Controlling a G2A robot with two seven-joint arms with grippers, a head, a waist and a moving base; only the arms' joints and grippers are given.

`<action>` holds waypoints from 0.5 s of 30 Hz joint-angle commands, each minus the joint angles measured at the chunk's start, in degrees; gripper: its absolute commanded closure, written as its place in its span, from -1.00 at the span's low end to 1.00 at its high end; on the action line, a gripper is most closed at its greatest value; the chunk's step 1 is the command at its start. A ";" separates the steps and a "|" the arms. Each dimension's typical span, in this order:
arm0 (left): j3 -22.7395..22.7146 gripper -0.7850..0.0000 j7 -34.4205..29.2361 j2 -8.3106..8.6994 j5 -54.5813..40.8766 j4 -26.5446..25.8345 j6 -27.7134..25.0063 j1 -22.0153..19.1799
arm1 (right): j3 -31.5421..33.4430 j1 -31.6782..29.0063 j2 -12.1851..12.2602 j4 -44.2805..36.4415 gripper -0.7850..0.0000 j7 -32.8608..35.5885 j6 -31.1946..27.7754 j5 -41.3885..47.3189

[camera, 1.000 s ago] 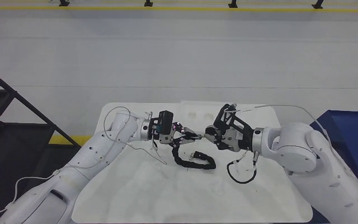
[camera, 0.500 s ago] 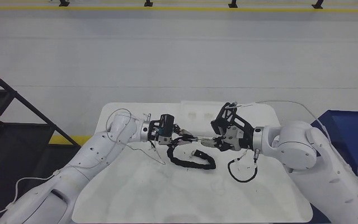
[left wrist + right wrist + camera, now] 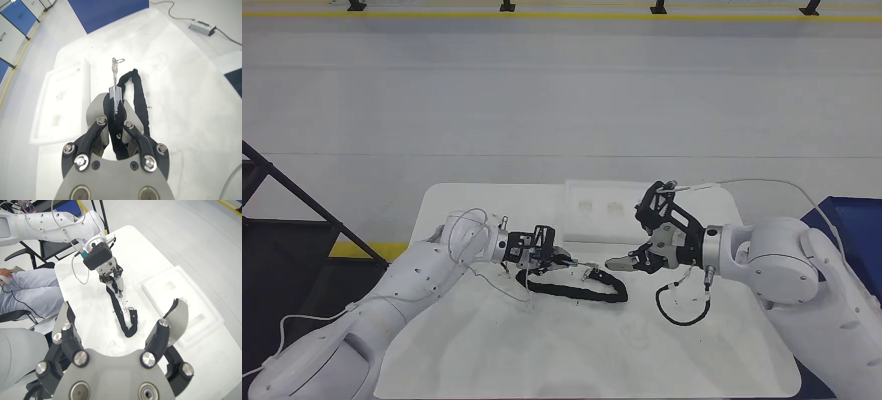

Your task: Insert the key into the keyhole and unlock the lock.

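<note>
My left gripper is shut on the chrome cylinder of a black fabric-covered chain lock. A silver key sticks out of the cylinder's end, with a small ring on its head. The chain lies in a loop on the white table; its free metal end rests beside the key ring. My right gripper is open, a short way back from the key and touching nothing. In the right wrist view my left gripper holds the lock low over the table.
A white foam tray with recesses lies at the table's far edge. A black cable loop hangs below the right wrist. A grey power adapter lies on the floor beyond the table.
The right gripper has opened and drawn back from the key, which stays in the cylinder. The left gripper has turned and sunk toward the table; the chain now lies flatter.
</note>
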 commanded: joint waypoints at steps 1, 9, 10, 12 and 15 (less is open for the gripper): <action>0.83 1.00 -0.52 -0.44 1.05 1.14 0.94 -0.13 | 0.18 -0.28 0.02 0.31 -1.00 -0.30 -0.28 0.41; 4.02 1.00 -0.27 -2.50 2.45 5.51 1.20 -0.75 | 0.69 -1.05 0.09 0.35 -1.00 -1.53 -1.58 0.05; 4.50 1.00 -0.33 -2.79 2.88 5.98 1.20 -0.97 | 0.78 -1.17 0.10 0.40 -1.00 -1.70 -1.71 -0.02; 5.33 1.00 -0.14 -3.41 3.21 7.01 1.17 -1.23 | 0.88 -1.36 0.11 0.56 -1.00 -2.03 -2.04 0.18; 6.33 0.55 0.19 -4.38 3.15 8.73 1.12 -1.60 | 0.68 -1.54 0.07 1.21 -1.00 -2.30 -2.64 0.71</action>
